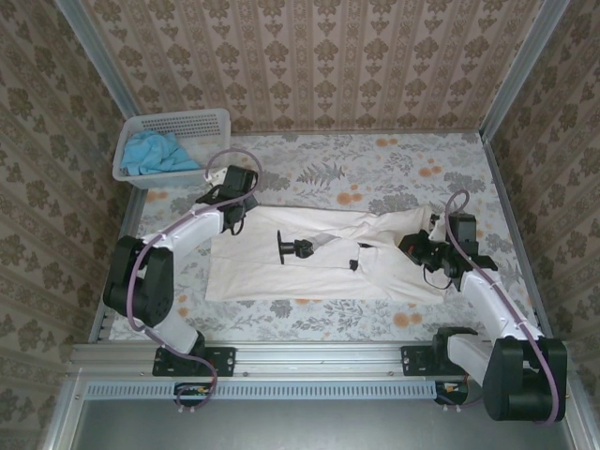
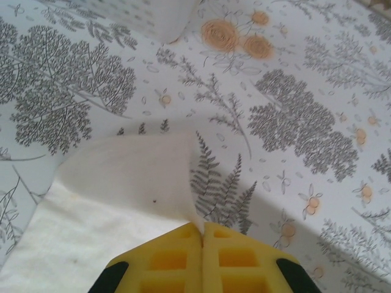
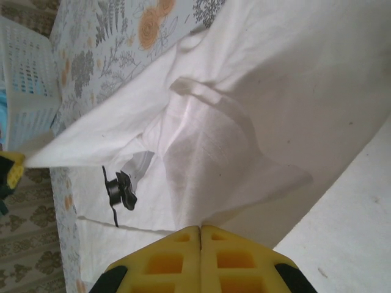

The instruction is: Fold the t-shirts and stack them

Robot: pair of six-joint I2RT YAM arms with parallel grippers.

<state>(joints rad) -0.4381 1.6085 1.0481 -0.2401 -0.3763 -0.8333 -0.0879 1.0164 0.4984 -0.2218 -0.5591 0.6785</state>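
We hold the large cream-white cloth t-shirt (image 1: 309,267) stretched on the floral-print table (image 1: 412,159) between the left pincer (image 2: 202,227) and the right pincer (image 3: 200,229), each clamped shut on an edge so it can be folded, while the crumpled sky-blue t-shirt (image 1: 155,152) lies beyond the left pincer in the white perforated plastic basket (image 1: 183,118).

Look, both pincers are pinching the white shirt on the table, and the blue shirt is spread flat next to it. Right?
Not quite. The blue shirt is not spread flat beside it: the top view shows it crumpled inside the white basket at the far left corner. The rest is right: the left pincer and the right pincer each pinch the white shirt.
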